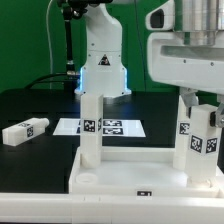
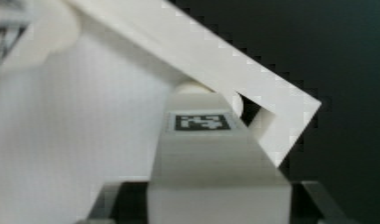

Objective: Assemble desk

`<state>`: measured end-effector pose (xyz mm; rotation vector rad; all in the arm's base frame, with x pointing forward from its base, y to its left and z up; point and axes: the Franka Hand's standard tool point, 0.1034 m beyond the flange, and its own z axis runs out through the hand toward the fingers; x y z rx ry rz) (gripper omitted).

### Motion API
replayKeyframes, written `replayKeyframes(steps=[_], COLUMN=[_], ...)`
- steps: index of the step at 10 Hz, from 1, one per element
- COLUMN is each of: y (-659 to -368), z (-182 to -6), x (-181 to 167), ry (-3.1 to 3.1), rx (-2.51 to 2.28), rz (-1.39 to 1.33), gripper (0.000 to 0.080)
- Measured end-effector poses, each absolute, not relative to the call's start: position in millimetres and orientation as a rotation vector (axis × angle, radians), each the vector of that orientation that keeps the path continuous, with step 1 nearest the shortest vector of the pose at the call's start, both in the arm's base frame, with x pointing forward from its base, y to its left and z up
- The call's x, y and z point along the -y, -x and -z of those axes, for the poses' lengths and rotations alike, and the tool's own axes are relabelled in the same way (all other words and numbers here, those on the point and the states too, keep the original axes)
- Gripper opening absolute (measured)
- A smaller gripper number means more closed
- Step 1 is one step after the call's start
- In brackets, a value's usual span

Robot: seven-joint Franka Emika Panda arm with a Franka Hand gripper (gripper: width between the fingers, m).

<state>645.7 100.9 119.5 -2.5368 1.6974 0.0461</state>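
- The first leg [image 1: 92, 125] stands on the tabletop's [image 1: 130, 178] far corner, at the exterior view's left.
- The second leg [image 1: 197, 140] stands upright at its right end.
- The third leg [image 1: 25, 130] lies left of the marker board [image 1: 110, 127].

You're looking at a robotics lab bench, not a home or a shop. Take the marker board [image 1: 100, 127] as your anchor: it lies flat on a black table [image 1: 40, 105], printed with square tags. Behind it stands the white robot base [image 1: 103, 60] with a blue glow at its foot, and behind that hangs a green backdrop [image 1: 25, 45]. On the board's near side, the tabletop [image 1: 130, 176] and a leg [image 1: 197, 140] carry the same black-and-white tags.
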Motion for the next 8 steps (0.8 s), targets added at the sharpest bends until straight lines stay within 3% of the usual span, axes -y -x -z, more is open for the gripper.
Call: replayKeyframes(steps=[1, 2, 3, 4, 8], y=[-645.6, -645.6, -645.6, -645.7, -645.2], z=[-119.5, -119.4, -119.4, -119.4, -119.2], x=[-101.4, -101.4, -101.2, -100.6, -99.3], ry=[2.488, 2.501, 2.534, 2.571, 2.811], rx=[-1.766, -1.749, -1.698, -1.641, -1.213], rz=[-0.052, -0.051, -0.048, -0.045, -0.018], gripper=[0.0359, 0.0359, 0.0539, 0.0615, 0.0648])
